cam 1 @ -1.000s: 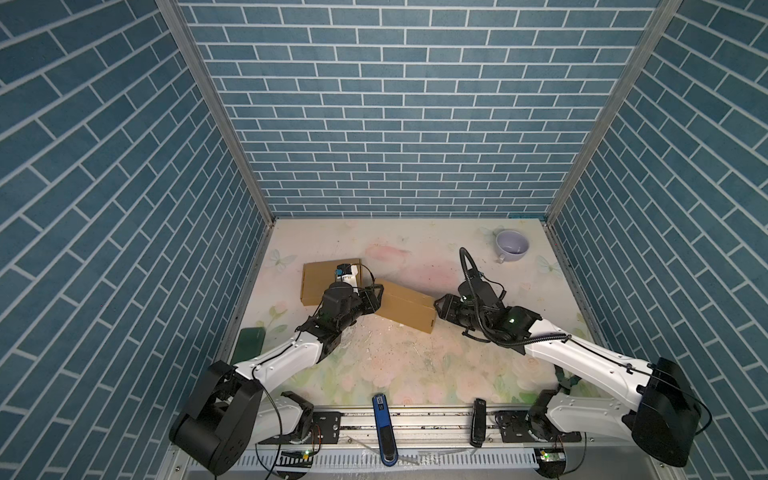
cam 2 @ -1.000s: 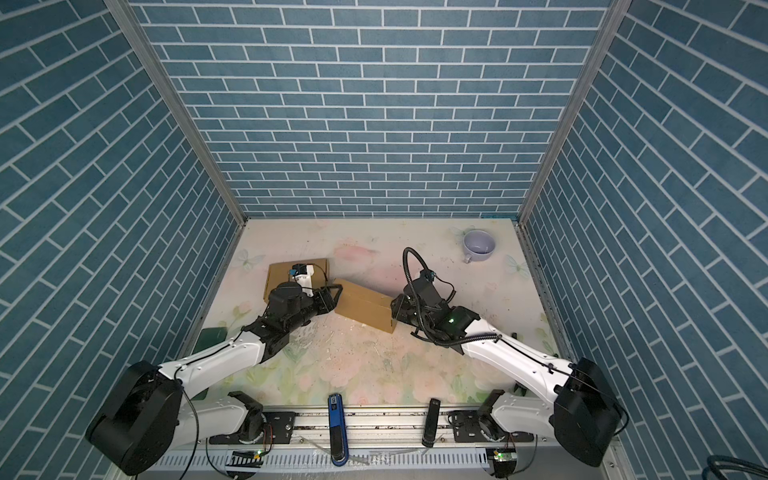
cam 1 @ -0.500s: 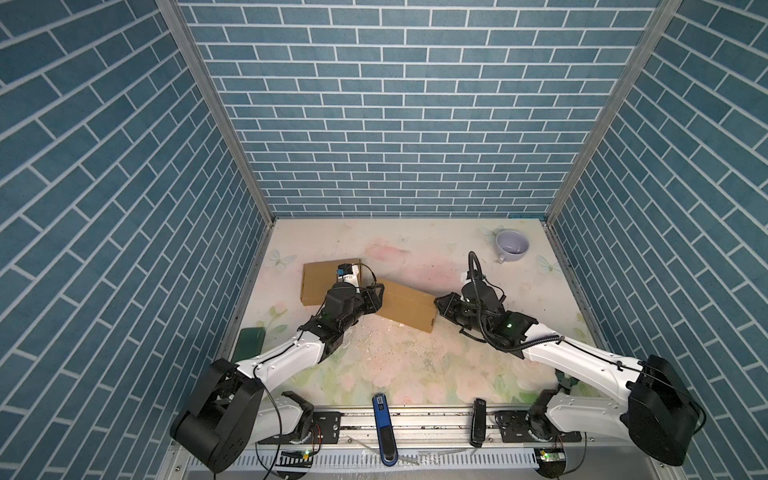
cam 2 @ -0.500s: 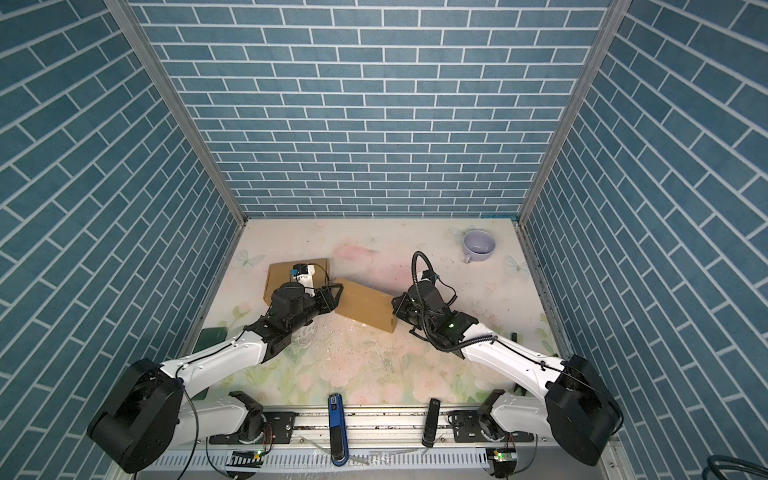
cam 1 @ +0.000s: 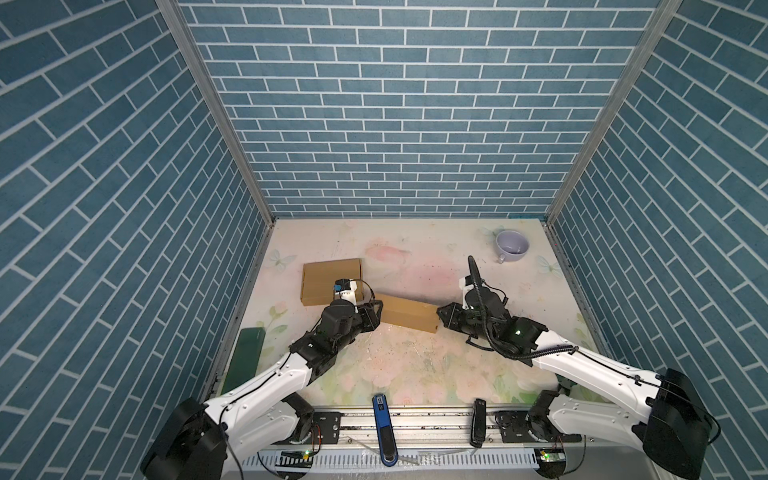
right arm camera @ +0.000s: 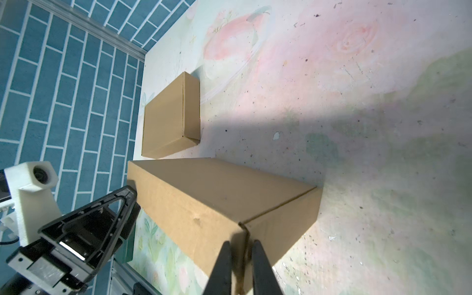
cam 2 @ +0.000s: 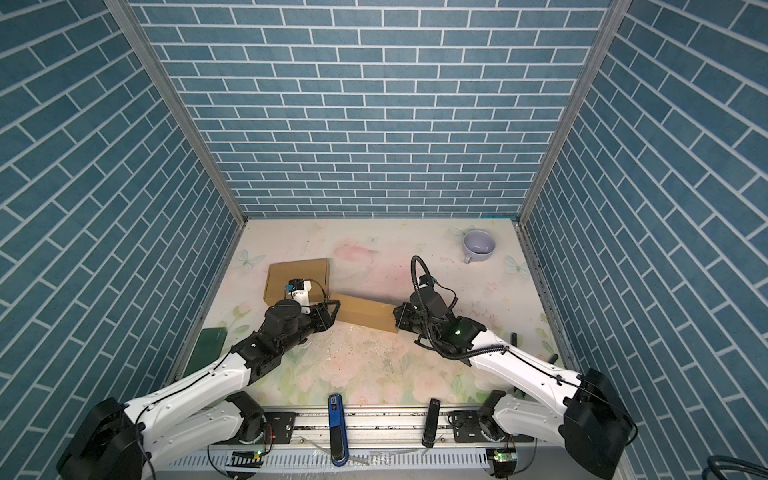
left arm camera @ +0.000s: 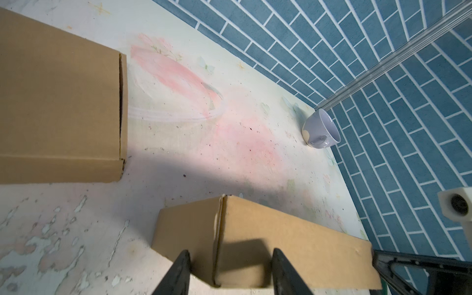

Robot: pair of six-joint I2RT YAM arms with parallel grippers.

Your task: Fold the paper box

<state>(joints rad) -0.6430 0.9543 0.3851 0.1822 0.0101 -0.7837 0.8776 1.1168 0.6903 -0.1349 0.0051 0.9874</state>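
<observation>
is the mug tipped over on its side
No, in a top view the mug stands upright on its base with its open mouth facing up.

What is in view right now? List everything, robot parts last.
centre box: one, brown, mid-table between both tools
rear box: one, brown, closed, back left
mug: one, lavender, far right corner
flat pad: one, dark green, left edge
blue handle: one, blue, front rail
black handle: one, black, front rail
table: one, pale floral, worn
left tool: one, black, jaws apart at centre box's left end
right tool: one, black, pinching centre box's right corner
</observation>
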